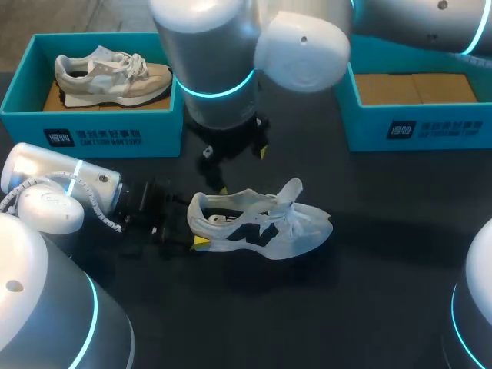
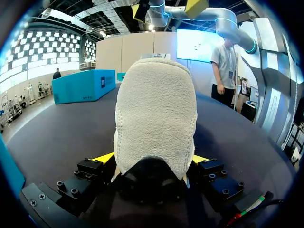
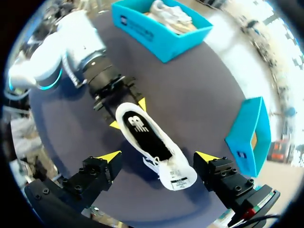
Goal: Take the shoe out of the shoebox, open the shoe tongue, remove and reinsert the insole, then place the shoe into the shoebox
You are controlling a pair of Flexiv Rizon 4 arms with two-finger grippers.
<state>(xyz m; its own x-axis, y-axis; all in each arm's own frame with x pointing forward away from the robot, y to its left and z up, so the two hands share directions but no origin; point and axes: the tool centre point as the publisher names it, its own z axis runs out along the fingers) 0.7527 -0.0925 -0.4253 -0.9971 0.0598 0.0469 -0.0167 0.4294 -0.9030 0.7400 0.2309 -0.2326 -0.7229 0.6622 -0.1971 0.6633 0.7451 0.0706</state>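
Two teal boxes: left box (image 1: 92,127) holds a beige shoe (image 1: 111,77); right box (image 1: 430,127) shows its cardboard floor. We note the white shoe (image 1: 261,227) on the table (image 1: 384,292) outside both, dark insole (image 3: 147,135) showing, heel clamped in left gripper (image 2: 152,161). Right gripper (image 3: 157,156) hovers above, fingers apart.

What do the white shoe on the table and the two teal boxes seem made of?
White shoe: soft matte textile upper; its heel shows a nubby, towel-like pile, perhaps suede or fleece. Left shoebox and right shoebox: probably cardboard, matte teal walls, brown floor visible in the right one.
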